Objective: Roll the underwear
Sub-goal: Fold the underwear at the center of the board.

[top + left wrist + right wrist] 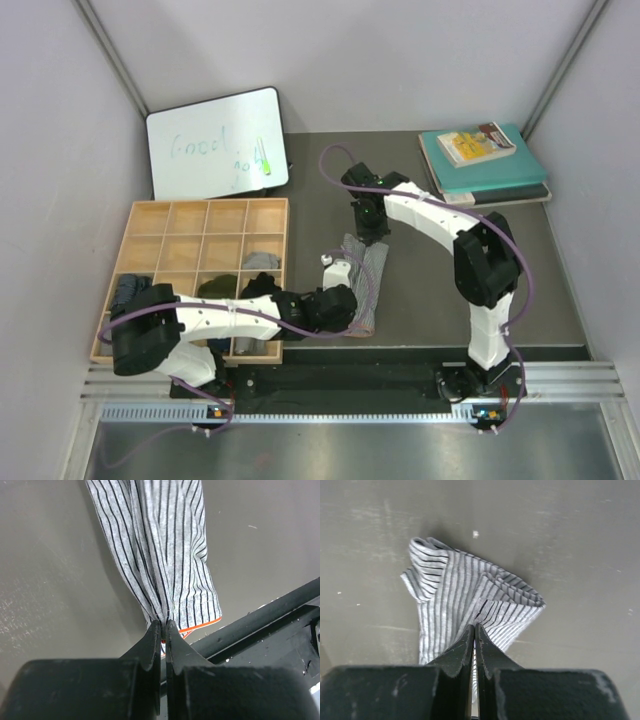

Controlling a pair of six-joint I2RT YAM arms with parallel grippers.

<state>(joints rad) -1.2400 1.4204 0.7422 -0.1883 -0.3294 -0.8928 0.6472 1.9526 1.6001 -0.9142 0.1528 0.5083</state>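
- Grey table (560, 290)
- Wooden compartment tray (200, 204) on its left side
- Grey-and-white striped underwear (165, 555), drawn long between the two grippers at the table's middle, just right of the tray
- Left gripper (163, 625): jaws pressed together, pinching the garment's near hem
- Right gripper (474, 630): jaws likewise pinching the bunched far end

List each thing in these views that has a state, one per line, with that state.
striped underwear, bunched lengthwise, gripped at both ends
left tool, shut on the striped underwear
right tool, shut on the striped underwear
wooden tray, partly filled
whiteboard, written on
books, closed, stacked
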